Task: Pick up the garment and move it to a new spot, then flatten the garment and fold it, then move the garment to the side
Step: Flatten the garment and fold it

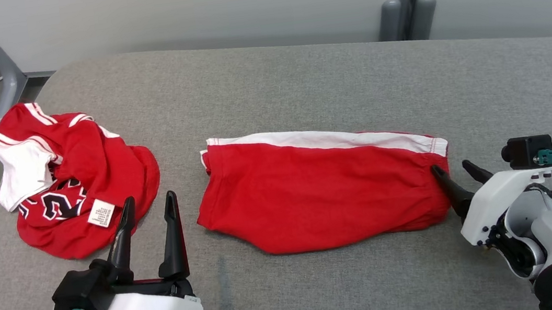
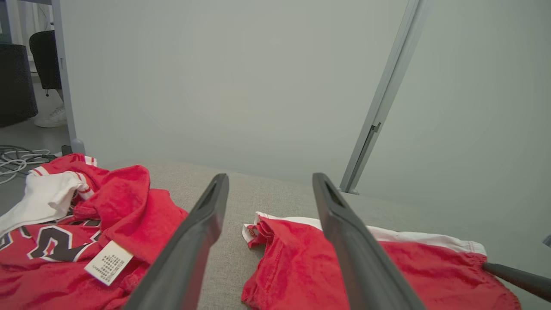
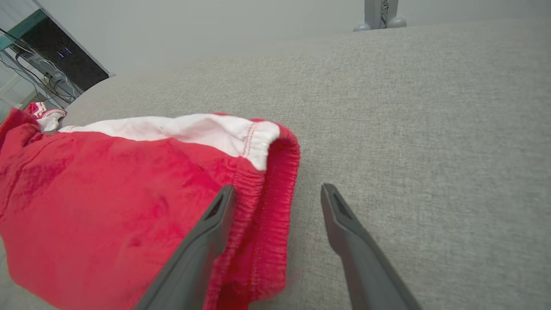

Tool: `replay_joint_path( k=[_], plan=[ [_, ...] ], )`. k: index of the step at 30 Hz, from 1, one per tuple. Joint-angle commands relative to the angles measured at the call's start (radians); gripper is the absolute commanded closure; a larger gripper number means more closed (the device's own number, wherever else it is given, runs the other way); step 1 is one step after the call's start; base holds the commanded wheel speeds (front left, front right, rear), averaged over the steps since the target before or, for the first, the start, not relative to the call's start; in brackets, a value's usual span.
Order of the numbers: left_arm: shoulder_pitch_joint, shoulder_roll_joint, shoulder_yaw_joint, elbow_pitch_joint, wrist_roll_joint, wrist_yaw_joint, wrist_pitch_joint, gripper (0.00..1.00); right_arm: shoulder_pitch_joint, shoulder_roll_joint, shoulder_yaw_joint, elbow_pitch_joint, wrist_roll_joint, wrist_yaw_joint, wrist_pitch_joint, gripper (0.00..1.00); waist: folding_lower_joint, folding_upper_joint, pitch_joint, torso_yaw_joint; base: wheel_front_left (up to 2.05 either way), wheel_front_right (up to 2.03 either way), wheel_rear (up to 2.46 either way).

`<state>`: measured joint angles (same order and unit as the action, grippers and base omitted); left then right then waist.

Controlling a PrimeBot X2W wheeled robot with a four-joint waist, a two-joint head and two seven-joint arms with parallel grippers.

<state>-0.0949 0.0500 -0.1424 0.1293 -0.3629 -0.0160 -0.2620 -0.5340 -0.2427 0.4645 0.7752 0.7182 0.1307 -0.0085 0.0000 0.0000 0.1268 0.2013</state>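
A: Garment, where?

B: Flat, folded oblong of red cloth shorts (image 1: 322,191), white stripe along the far edge. Lies mid grey cloth-covered desk (image 1: 297,68). Long axis runs left to right across the robot's front.

A: Nearer arm?

B: Right. The right end effector (image 1: 450,165) sits at the shorts' right end, so the garment stretches away to its left. The end it faces is the gathered elastic waistband (image 3: 275,202).

A: Opening?

B: Wide, gripping nothing. In the right wrist view one finger overlies the waistband. Contact looks likely, but I can't confirm it. The other finger is over bare desk.

A: Left side?

B: The left end effector (image 1: 149,197) is also spread wide and empty. It is in the gap between the shorts' left end and a crumpled red jersey with white trim and a dark numeral (image 1: 101,187).

A: Stage?

B: Fold looks done. I judge only the move to the side remains.
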Motion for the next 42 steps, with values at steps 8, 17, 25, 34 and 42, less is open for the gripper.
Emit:
replay_joint_path(
  k=[8,17,25,34,42],
  plan=[
    [-0.026,0.002,-0.014,-0.005,-0.009,0.008,-0.003,0.00,-0.031,-0.006,0.019,0.087,0.128,0.000,0.068,0.00,0.0000,0.0000,0.037,0.043,0.00,0.00,0.00],
    [-0.041,0.002,-0.035,0.004,-0.021,0.013,-0.003,0.00,-0.051,-0.012,0.051,0.140,0.205,0.000,0.132,0.00,0.0000,0.0000,0.057,0.066,0.00,0.00,0.00],
    [-0.048,0.002,-0.035,0.021,-0.021,0.004,-0.003,0.00,-0.076,0.009,0.099,0.134,0.283,0.000,0.177,1.00,0.0000,0.0000,0.063,0.077,0.00,0.00,0.00],
    [-0.033,0.002,-0.024,0.037,-0.004,-0.008,-0.003,0.00,-0.063,-0.024,0.110,0.100,0.373,0.000,0.121,1.00,0.0000,0.0000,0.024,0.028,0.00,0.00,0.00],
    [-0.020,0.002,-0.013,0.044,0.011,-0.021,-0.003,0.00,-0.007,-0.111,0.107,0.015,0.487,0.000,0.163,1.00,0.0000,0.0000,-0.018,-0.082,0.00,0.00,0.00]
  ],
)
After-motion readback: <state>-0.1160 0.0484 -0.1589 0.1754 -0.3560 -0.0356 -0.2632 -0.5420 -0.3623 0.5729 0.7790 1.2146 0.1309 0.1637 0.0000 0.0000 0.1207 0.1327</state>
